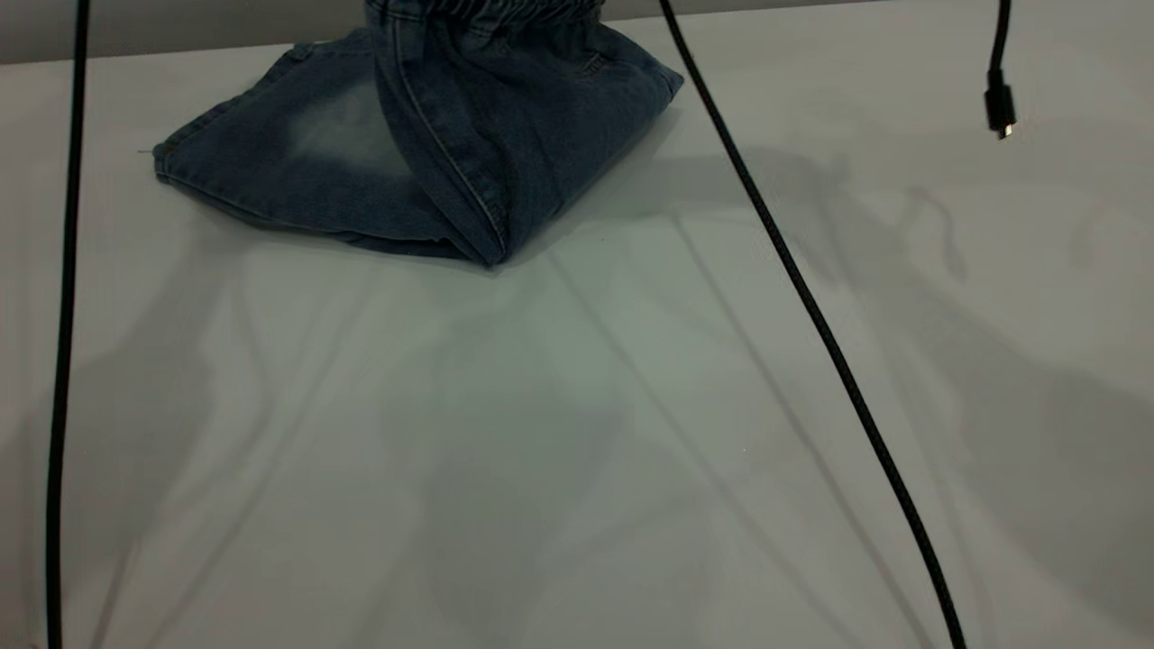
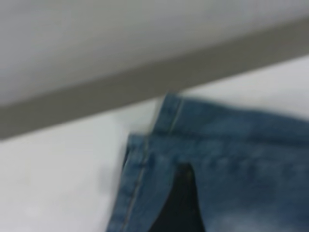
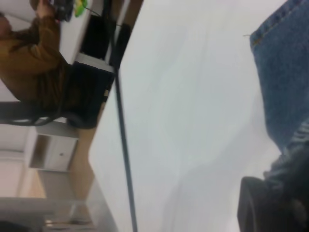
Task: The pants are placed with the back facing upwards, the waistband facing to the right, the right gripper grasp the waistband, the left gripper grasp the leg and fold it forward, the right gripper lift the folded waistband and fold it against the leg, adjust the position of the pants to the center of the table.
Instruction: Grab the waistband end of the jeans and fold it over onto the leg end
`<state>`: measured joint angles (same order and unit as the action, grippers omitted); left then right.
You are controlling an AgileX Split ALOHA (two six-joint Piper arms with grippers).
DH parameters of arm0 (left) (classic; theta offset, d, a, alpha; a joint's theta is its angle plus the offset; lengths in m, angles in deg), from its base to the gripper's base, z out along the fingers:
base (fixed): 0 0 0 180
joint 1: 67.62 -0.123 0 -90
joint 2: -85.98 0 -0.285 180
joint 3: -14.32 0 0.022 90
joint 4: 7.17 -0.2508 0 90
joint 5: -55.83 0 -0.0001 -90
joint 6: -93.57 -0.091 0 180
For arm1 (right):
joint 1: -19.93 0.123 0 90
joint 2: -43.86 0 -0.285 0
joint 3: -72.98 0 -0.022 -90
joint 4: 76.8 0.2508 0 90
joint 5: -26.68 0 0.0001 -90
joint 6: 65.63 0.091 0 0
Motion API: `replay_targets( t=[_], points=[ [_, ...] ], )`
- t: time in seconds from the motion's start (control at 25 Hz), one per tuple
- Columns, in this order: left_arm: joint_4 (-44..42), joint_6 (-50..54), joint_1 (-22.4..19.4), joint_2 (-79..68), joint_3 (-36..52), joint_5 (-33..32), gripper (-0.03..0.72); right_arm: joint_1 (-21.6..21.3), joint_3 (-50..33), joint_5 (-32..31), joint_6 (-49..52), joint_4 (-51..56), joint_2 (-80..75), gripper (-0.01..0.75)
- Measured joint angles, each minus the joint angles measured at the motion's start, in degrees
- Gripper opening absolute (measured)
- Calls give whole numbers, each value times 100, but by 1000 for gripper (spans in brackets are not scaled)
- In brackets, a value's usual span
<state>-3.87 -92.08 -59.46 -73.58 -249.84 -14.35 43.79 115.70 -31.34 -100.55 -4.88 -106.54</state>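
Observation:
The pants, blue washed denim, lie folded at the far side of the table. Their leg hem points left and a faded patch faces up. The gathered waistband is raised off the table at the picture's top edge. In the right wrist view my right gripper is shut on the ruched waistband, with one dark finger showing beside it. In the left wrist view a dark part of my left gripper shows against the denim, close to the two stitched leg hems. The printed leg is hidden.
Two black cables hang across the exterior view, and a loose plug dangles at the upper right. Bare table spreads in front of the pants. A person in a brown sleeve sits beyond the table's edge.

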Motion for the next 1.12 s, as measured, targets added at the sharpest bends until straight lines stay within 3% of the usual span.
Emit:
replay_targets(
  t=[0.2, 0.64, 0.76, 0.92, 1.12],
  points=[
    [483, -145, 0, 247, -13, 10, 590, 185, 288, 61, 6, 87, -301, 15],
    [685, -152, 0, 247, -7, 17, 590, 439, 1453, 494, 398, 213, -1173, 18],
    [699, -243, 0, 247, -7, 17, 590, 479, 1453, 644, 398, 285, -1253, 58],
    [748, -285, 0, 247, -3, 17, 590, 479, 1453, 683, 398, 322, -1248, 239],
    [748, -285, 0, 247, -3, 17, 590, 479, 1473, 679, 493, 293, -1248, 558]
  ],
)
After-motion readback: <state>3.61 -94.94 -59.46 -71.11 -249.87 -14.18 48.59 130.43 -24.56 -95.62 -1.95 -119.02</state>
